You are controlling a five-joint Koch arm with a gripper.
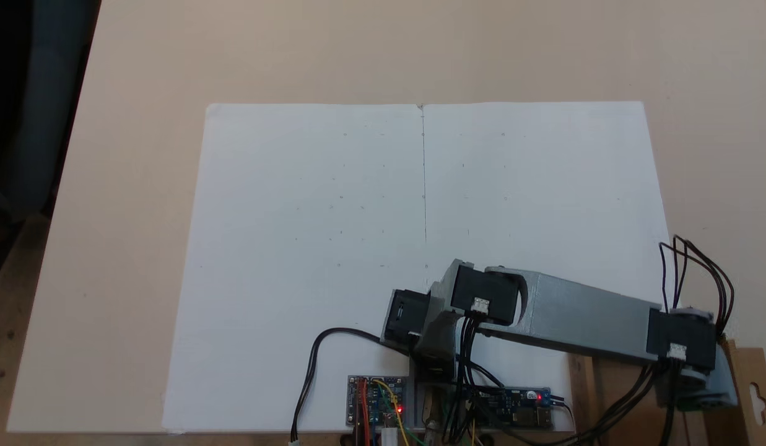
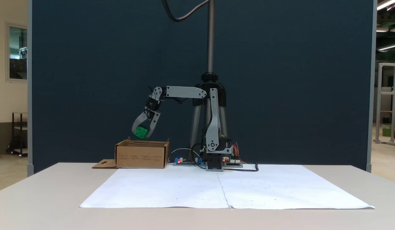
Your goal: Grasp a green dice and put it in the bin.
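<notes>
In a fixed view, the green dice (image 2: 140,132) is pinched by the claw (image 2: 141,133) just above the bin (image 2: 141,156), left of the arm's base.

In a fixed view the bin (image 2: 141,154) sits on the table (image 2: 41,191) by its far edge, left of the arm's base (image 2: 215,161); its flap (image 2: 104,164) lies flat on the table at its left side; the paper sheets (image 2: 226,188) lie before both — nearer the table's front edge; the gripper (image 2: 141,132) hangs above the bin, the green dice (image 2: 140,132) between its jaws, off the table.
</notes>
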